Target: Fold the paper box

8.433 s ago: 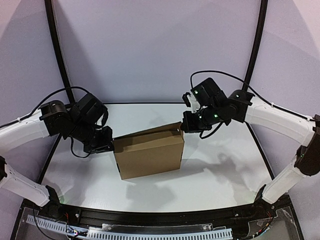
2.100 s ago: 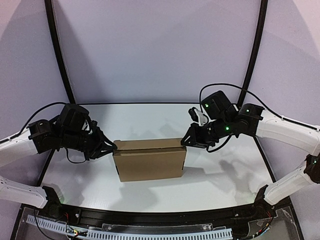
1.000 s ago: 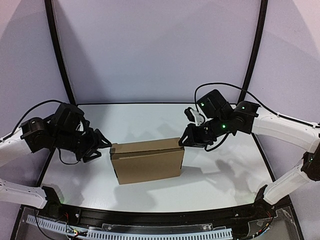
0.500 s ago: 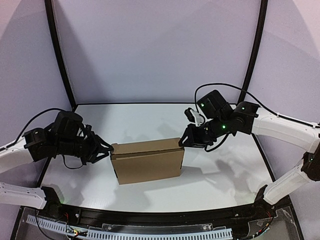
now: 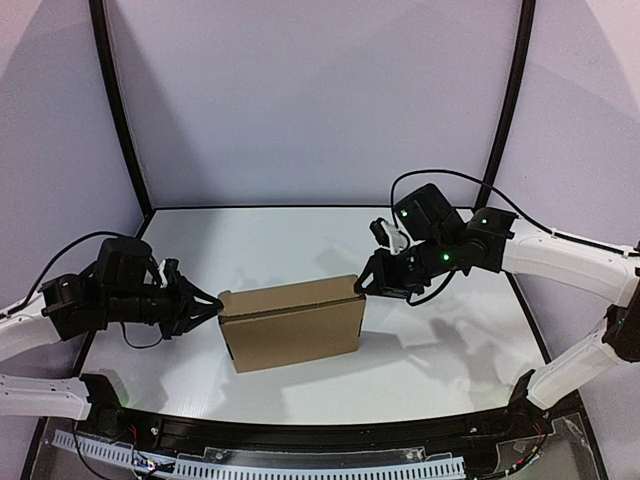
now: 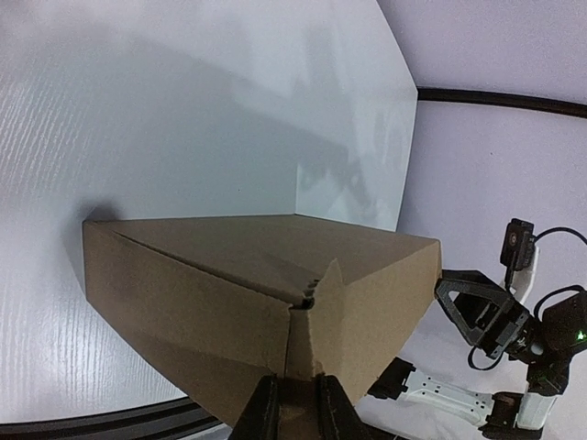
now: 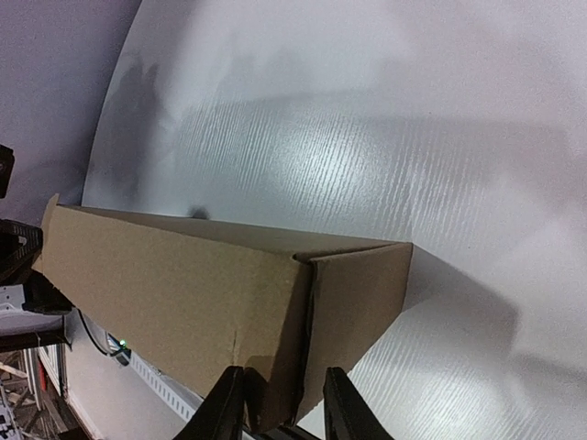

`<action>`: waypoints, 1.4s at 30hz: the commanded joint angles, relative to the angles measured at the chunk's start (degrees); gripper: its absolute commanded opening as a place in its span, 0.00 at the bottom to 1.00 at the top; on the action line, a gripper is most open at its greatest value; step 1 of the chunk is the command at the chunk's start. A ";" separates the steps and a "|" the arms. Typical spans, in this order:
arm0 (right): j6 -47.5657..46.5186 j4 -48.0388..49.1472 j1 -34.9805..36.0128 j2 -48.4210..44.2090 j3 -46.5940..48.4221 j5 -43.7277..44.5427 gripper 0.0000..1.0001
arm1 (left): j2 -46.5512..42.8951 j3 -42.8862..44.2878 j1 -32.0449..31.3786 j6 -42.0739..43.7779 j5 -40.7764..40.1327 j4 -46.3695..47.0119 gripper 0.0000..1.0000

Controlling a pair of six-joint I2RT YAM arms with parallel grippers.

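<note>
Cardboard box (image 5: 292, 325), 9 o'clock flap pinched by left end effector (image 5: 217, 305). Right end effector (image 5: 361, 285) straddles its 2 o'clock corner, grip unclear.

your light is bright and even from above; soft shadows flank the paper box (image 5: 290, 325) on the glossy table (image 5: 450, 345); wrist views warp.

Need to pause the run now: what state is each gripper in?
Left gripper: closed on the end flap of the plain brown corrugated cardboard box.
Right gripper: jaws straddle the box's other end corner; grip cannot be told.
</note>
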 commanded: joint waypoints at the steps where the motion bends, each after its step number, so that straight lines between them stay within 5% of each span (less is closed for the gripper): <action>1: 0.20 -11.91 0.43 3.40 -2.58 2.88 0.32 | 1.68 -6.79 0.09 2.31 0.98 -23.25 0.16; 27: 3.63 -17.50 0.06 8.96 -2.26 5.96 0.29 | 20.05 -8.14 -2.17 13.95 -1.14 -37.71 0.01; 42: 1.84 -13.27 -0.95 6.47 -5.11 3.09 0.11 | 26.86 -11.41 -5.98 10.88 3.12 -31.88 0.01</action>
